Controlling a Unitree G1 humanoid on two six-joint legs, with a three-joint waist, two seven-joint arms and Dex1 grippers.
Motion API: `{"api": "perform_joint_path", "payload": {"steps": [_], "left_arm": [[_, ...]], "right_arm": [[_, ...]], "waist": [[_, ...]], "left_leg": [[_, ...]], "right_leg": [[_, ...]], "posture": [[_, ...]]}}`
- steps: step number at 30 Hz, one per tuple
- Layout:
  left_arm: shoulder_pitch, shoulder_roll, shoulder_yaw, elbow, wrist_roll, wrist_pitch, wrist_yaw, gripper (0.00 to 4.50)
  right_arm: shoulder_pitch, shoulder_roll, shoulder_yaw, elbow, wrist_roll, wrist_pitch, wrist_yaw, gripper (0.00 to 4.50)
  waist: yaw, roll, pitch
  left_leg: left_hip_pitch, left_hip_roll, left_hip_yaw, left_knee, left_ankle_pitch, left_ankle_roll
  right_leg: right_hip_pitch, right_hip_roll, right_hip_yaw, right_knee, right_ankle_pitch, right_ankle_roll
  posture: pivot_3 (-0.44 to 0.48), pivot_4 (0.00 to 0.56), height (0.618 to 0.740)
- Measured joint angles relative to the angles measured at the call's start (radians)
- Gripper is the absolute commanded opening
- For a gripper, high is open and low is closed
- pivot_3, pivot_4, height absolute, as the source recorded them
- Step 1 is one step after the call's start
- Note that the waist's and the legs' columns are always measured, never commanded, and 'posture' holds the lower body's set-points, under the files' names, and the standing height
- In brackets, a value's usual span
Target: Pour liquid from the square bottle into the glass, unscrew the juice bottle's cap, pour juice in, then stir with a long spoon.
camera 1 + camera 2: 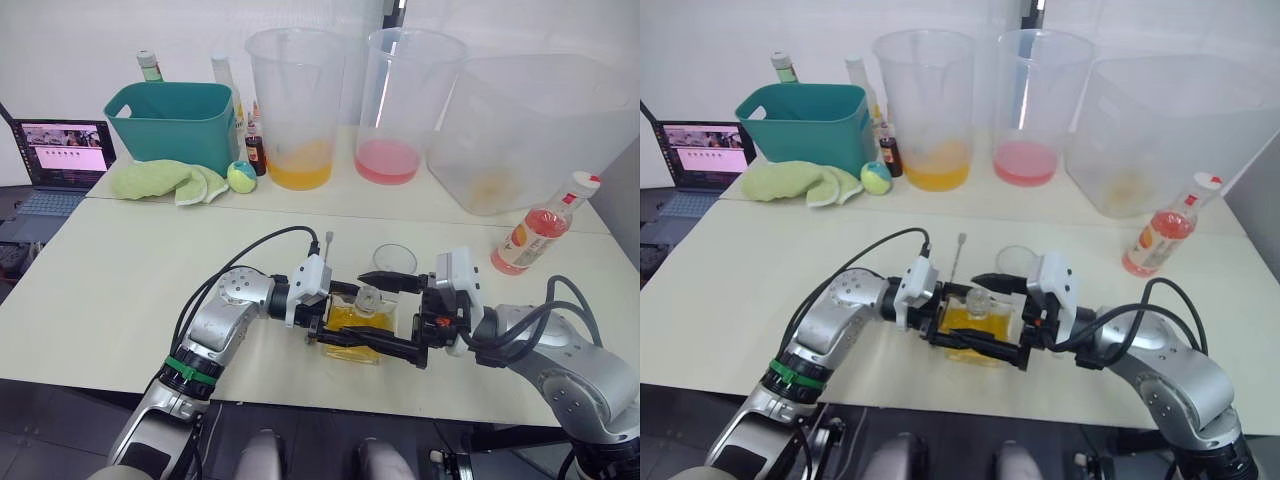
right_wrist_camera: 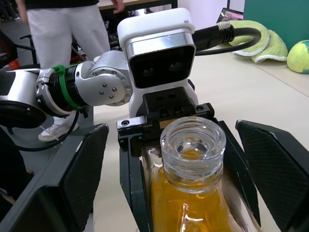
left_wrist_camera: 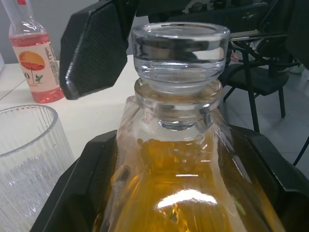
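Square bottle (image 1: 352, 322): clear, amber-filled, stoppered

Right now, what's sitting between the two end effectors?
The square bottle of yellow liquid sits between them. In the left eye view the left end effector clamps it, while the right end effector straddles it, fingers open.

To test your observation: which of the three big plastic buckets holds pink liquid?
The middle bucket; the left bucket holds orange liquid, and the right bucket only a faint yellowish residue.
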Motion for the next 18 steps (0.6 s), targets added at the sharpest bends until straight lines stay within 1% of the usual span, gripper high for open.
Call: {"api": "perform_joint_path", "payload": {"steps": [1, 6, 7, 8, 18], "left_arm": [[0.000, 0.000, 0.000, 0.000, 0.000, 0.000, 0.000, 2.82], [0.000, 0.001, -0.001, 0.000, 0.000, -0.004, -0.004, 2.82], [0.000, 0.001, -0.001, 0.000, 0.001, -0.005, -0.005, 2.82], [0.000, 0.001, -0.001, 0.000, 0.001, -0.005, -0.005, 2.82], [0.000, 0.002, 0.000, 0.000, 0.001, -0.005, -0.008, 2.82]], "right_arm": [[-0.002, 0.000, 0.000, 0.000, -0.001, 0.000, 0.000, 3.39], [-0.018, 0.000, -0.004, 0.002, -0.004, -0.001, -0.009, 1.67], [-0.018, 0.000, -0.005, 0.005, -0.004, -0.001, -0.013, 1.24], [-0.018, 0.000, -0.005, 0.005, -0.004, -0.001, -0.013, 1.09], [-0.018, 0.012, -0.007, 0.013, 0.003, 0.001, -0.022, 1.07]], "waist": [[0.000, 0.000, 0.000], [0.000, 0.000, 0.000], [0.000, 0.000, 0.000], [-0.001, 0.000, 0.000], [-0.001, 0.000, 0.000]], "left_leg": [[0.000, 0.000, 0.000, 0.000, 0.000, 0.000], [0.000, 0.000, 0.000, 0.000, 0.000, 0.000], [0.000, 0.000, 0.000, 0.000, 0.000, 0.000], [0.000, 0.000, 0.000, 0.000, 0.000, 0.000], [0.000, 0.000, 0.000, 0.000, 0.000, 0.000]], "right_leg": [[0.000, 0.000, 0.000, 0.000, 0.000, 0.000], [0.000, 0.000, 0.000, 0.000, 0.000, 0.000], [0.000, 0.000, 0.000, 0.000, 0.000, 0.000], [0.000, 0.000, 0.000, 0.000, 0.000, 0.000], [0.000, 0.000, 0.000, 0.000, 0.000, 0.000]], "posture": [[0.000, 0.150, 0.730], [0.000, 0.150, 0.730], [0.000, 0.150, 0.730], [0.000, 0.150, 0.730], [0.000, 0.150, 0.730]]}}
